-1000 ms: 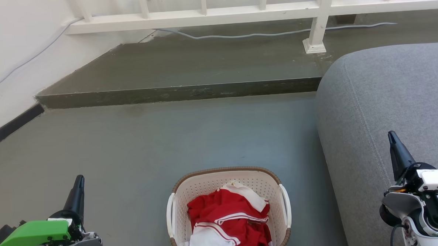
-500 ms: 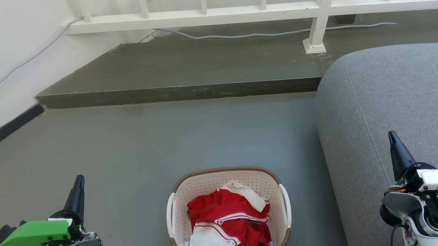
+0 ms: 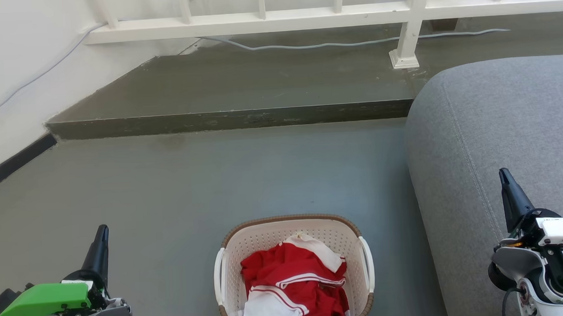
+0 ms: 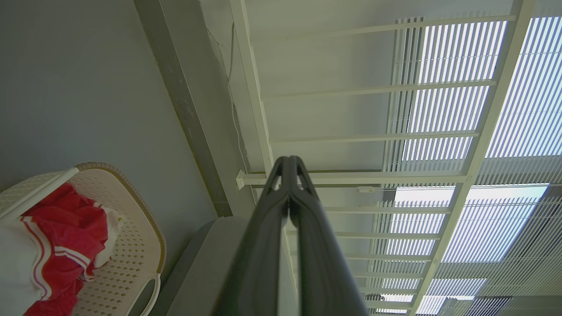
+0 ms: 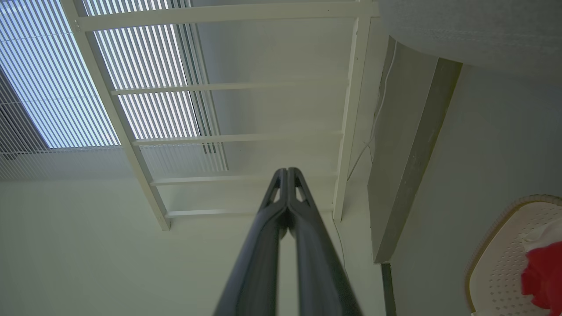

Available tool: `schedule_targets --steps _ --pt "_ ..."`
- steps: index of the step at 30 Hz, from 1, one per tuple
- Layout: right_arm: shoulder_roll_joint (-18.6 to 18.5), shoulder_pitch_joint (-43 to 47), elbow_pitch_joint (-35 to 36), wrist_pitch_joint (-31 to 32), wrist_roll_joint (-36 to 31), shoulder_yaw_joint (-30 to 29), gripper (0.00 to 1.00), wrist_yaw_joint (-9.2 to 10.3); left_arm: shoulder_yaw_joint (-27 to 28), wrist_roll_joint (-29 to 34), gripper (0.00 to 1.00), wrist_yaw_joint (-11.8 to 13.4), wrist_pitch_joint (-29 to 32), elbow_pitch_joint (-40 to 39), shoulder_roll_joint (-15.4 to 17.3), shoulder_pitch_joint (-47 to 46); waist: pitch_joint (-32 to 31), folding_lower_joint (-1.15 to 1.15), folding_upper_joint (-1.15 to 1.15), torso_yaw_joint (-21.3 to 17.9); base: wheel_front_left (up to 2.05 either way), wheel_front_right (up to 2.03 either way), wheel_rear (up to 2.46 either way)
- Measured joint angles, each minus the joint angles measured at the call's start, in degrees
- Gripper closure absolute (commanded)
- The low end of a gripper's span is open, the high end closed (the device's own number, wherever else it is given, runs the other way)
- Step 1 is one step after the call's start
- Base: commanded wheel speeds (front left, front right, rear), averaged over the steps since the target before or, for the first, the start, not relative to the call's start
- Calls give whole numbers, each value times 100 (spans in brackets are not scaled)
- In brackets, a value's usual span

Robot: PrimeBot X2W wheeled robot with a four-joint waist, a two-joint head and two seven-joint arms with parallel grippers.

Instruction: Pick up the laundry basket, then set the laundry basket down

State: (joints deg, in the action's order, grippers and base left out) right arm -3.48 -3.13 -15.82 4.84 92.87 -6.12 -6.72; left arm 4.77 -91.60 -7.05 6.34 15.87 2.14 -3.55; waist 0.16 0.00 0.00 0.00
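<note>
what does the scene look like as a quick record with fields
basket: laundry basket upright on the floor, not gripped
contents: red and white clothes
left tool: shut, apart from the basket, on its left
right tool: shut, seen against the grey sofa
behind: raised step, white railing

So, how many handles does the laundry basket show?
2: the left handle and the right handle of the laundry basket. Its near end is cut off, so another may be hidden.
</note>
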Motion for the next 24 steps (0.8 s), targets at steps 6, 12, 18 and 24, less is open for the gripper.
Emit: schedule_targets --steps 6,12,18,24 --pt "0 0 0 0 0 -1 100 0 0 0 100 0 0 0 0 0 0 0 0 0 0 0 0" --pt "0 -1 0 0 0 -3 100 0 0 0 100 0 0 0 0 0 0 0 0 0 0 0 0" --pt "1 -1 0 0 0 -5 100 0 0 0 100 0 0 0 0 0 0 0 0 0 0 0 0" --pt "2 -1 0 0 0 -7 100 0 0 0 100 0 0 -1 0 0 0 0 0 0 0 0 0"
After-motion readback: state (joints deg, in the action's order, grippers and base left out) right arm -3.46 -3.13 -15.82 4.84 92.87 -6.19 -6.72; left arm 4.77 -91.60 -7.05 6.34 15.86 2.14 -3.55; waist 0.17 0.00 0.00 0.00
